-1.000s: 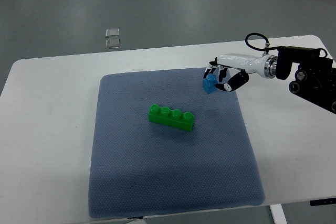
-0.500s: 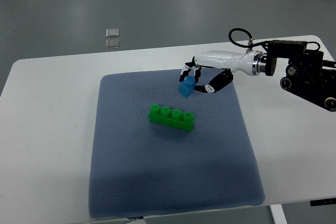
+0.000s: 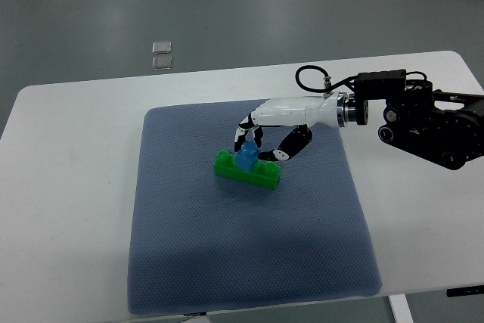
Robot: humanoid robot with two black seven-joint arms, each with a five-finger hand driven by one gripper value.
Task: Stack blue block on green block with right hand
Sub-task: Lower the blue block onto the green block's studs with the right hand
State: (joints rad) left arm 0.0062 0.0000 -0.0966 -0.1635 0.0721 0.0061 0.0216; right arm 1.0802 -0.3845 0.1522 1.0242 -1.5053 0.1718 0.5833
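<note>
The right hand [image 3: 261,141] is reaching in from the right edge, its fingers [image 3: 243,141] curling down around the blue block [image 3: 246,158] and gripping it, with the thumb [image 3: 291,147] bending in from the nearer side. The hand's shell is glossy white plastic with black joints, and it is joining a metal wrist ring and a bulky black forearm [image 3: 423,122] with a looping black cable on top.

Compared with half a second ago, the hand is reaching much further left: back then it was carrying the blue block in the air above the far part of the mat, clear of the green one. Now the blue block is over the green block [image 3: 247,169], in line with its middle studs, though whether it is pressed home or still clear of them cannot be told.

The blue block is a small, roughly cubic plastic piece. The green block is a long, shiny plastic brick with round studs in a row, lying slightly slanted in the same spot as before.

The green block is resting on a blue-grey mat [image 3: 227,262] with a fine dimpled weave and rounded corners. The mat is covering the middle of a smooth white table [image 3: 68,209] with rounded corners.
</note>
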